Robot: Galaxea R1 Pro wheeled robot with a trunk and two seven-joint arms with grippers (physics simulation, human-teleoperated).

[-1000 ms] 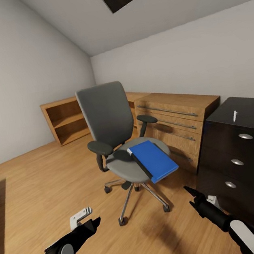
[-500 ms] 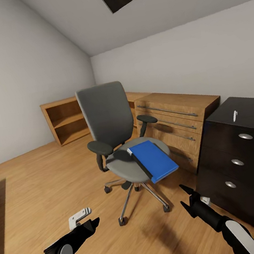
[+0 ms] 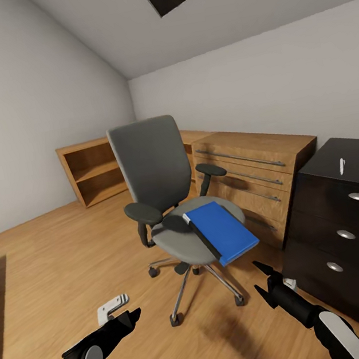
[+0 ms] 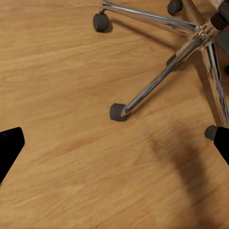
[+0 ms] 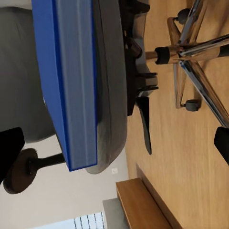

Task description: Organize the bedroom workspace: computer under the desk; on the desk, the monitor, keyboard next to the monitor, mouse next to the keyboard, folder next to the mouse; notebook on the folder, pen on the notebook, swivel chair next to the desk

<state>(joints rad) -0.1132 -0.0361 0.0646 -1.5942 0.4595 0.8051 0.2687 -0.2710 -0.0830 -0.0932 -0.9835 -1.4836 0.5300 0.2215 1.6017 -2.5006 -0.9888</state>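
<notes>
Head view: closing on the swivel chair (image 3: 172, 204), scene shifting slightly; folder (image 3: 222, 232) lying on its seat just ahead of the right gripper (image 3: 264, 285), both grippers spread wide, holding nothing, left gripper (image 3: 129, 318) hovering low.

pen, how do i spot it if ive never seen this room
Find the tall black drawer cabinet at the right, beside the wooden drawer unit. On its dark top lies the pen, a short whitish stick. It is the one pale thing up there, unlike the round silver knobs on the drawer fronts below.
</notes>
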